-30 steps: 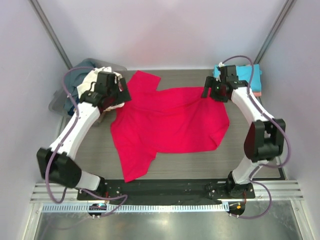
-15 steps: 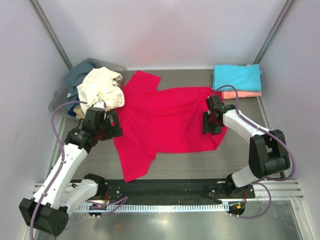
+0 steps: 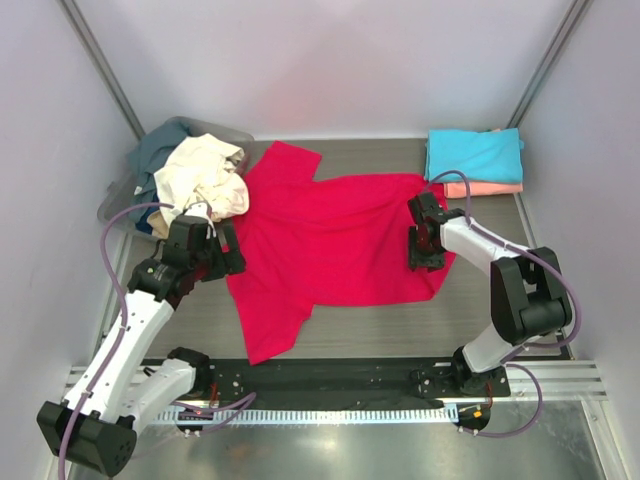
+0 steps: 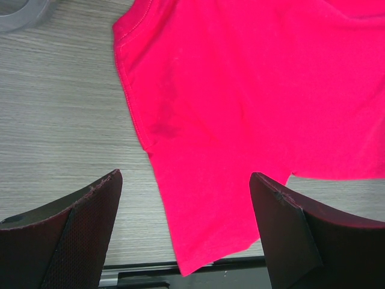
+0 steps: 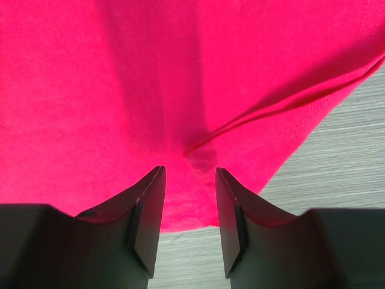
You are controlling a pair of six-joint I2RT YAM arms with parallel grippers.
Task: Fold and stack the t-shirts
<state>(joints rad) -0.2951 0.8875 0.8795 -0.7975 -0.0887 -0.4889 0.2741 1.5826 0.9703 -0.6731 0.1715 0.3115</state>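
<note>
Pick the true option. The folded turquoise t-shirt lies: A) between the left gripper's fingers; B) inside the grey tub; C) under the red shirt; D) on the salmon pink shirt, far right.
D: the turquoise t-shirt sits folded on the salmon pink shirt in the far right corner, clear of the red shirt.

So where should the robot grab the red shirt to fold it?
Probably by its side edges, coming straight down from above. The red shirt lies spread flat on the table, so only its edges and raised wrinkles can be pinched. The right hand hangs over a small raised wrinkle by the right edge, an easy spot; the open left hand hangs over the left edge.
</note>
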